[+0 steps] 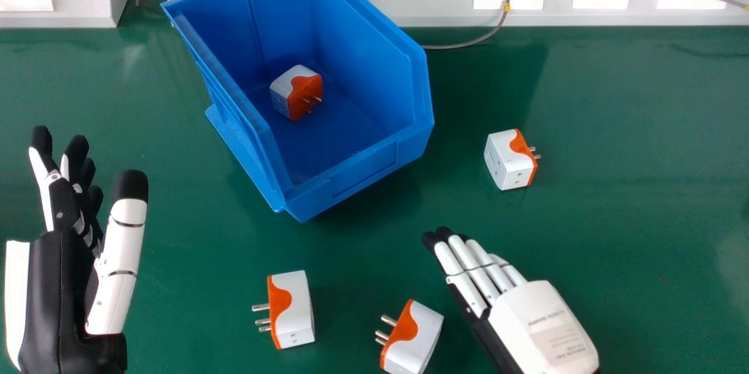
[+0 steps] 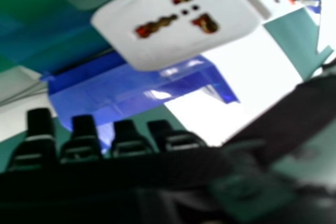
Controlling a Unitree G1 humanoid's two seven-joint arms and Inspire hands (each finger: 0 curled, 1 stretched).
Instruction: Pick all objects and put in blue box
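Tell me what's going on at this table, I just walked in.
A robot seems to be gathering plug adapters into a blue box. One adapter is inside; three remain on the table: one right of the box, two nearer the robot. The right hand is beside the nearest, open and empty. The left hand holds nothing either.
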